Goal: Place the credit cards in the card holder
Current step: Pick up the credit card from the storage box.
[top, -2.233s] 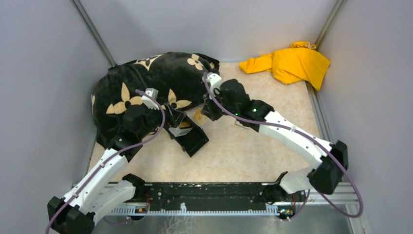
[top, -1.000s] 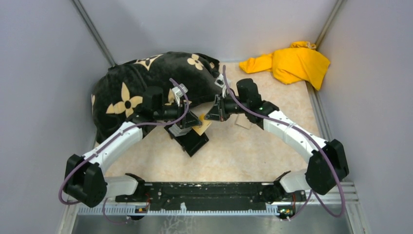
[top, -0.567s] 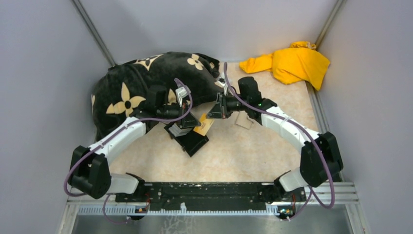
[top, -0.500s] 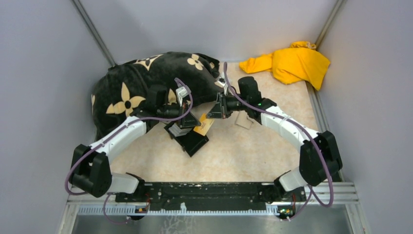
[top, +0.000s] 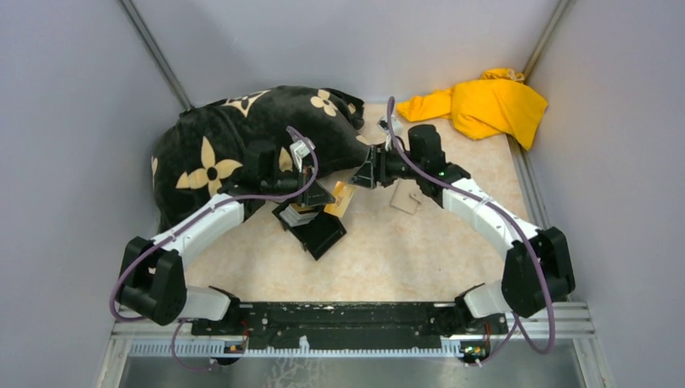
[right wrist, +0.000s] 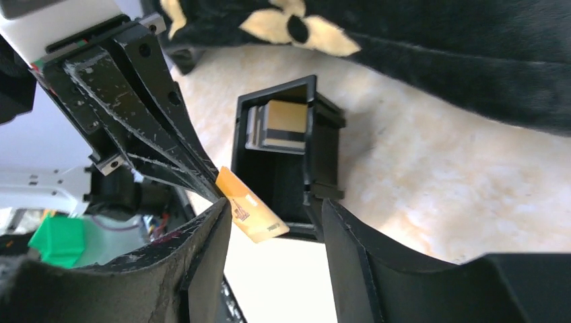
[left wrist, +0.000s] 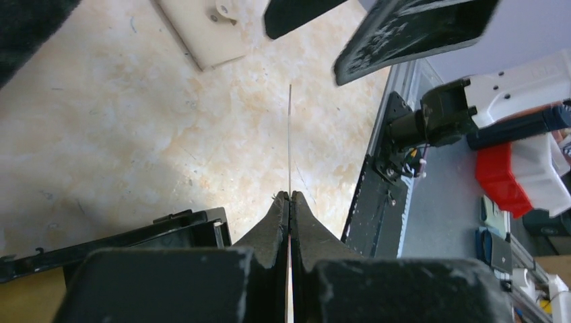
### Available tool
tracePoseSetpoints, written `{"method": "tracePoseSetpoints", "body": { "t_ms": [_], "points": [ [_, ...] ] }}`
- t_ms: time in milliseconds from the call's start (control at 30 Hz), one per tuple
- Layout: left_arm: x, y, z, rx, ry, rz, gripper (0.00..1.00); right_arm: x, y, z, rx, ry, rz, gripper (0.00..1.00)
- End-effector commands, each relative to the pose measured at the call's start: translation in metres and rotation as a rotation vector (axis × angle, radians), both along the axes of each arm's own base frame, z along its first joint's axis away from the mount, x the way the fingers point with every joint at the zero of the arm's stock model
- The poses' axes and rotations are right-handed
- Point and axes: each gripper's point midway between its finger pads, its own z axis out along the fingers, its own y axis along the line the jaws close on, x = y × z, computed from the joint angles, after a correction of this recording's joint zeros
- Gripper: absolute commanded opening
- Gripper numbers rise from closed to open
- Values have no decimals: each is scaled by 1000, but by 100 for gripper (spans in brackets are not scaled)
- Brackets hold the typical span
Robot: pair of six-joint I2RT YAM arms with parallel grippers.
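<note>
Black plush blanket with tan flowers (top: 242, 133): heaped at far left.
Crumpled yellow cloth (top: 485, 105): far right corner.
Open black rectangular box (top: 319, 230): centre, near side of the blanket.
Left gripper (top: 327, 196): clamped on the card, above the box.
Right gripper (top: 367, 171): fingers spread, empty, right of the card.
Flat tan card holder (top: 404, 196): lying on the table, right of the box.
Thin gold-orange credit card (top: 340, 199): pinched at one end, raised, between both grippers.

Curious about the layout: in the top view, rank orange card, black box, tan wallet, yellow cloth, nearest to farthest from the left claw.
1. orange card, held in the left claw.
2. black box, right beside it.
3. tan wallet, to its right.
4. yellow cloth, back right.
</note>
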Motion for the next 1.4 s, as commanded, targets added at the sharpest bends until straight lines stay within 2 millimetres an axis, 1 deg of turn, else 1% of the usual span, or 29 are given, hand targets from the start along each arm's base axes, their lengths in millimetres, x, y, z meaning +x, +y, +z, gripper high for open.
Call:
{"method": "tracePoseSetpoints", "body": {
  "t_ms": [0,100,200,267,467,633,867,1267,1367],
  "points": [
    [16,-2,14,-75,-31,106,0,19,-22,31,-3,-171,-169,54],
    [22,-3,17,-113,-11,160,0,19,-33,30,17,-196,-249,54],
    [28,-5,19,-139,6,199,0,14,-37,25,49,-195,-284,53],
    [29,-8,20,-171,31,202,0,11,-38,19,69,-190,-291,51],
    [30,-20,21,-243,86,159,0,3,-30,12,154,-162,-259,48],
    [32,-29,19,-252,103,137,0,0,-24,14,232,-144,-247,46],
    [32,-37,17,-276,136,103,0,1,-20,1,240,-108,-237,45],
    [34,-42,20,-295,147,85,0,1,-20,-10,235,-94,-237,44],
    [34,-43,20,-304,154,77,0,0,-17,-12,251,-84,-222,43]
  ]
}}
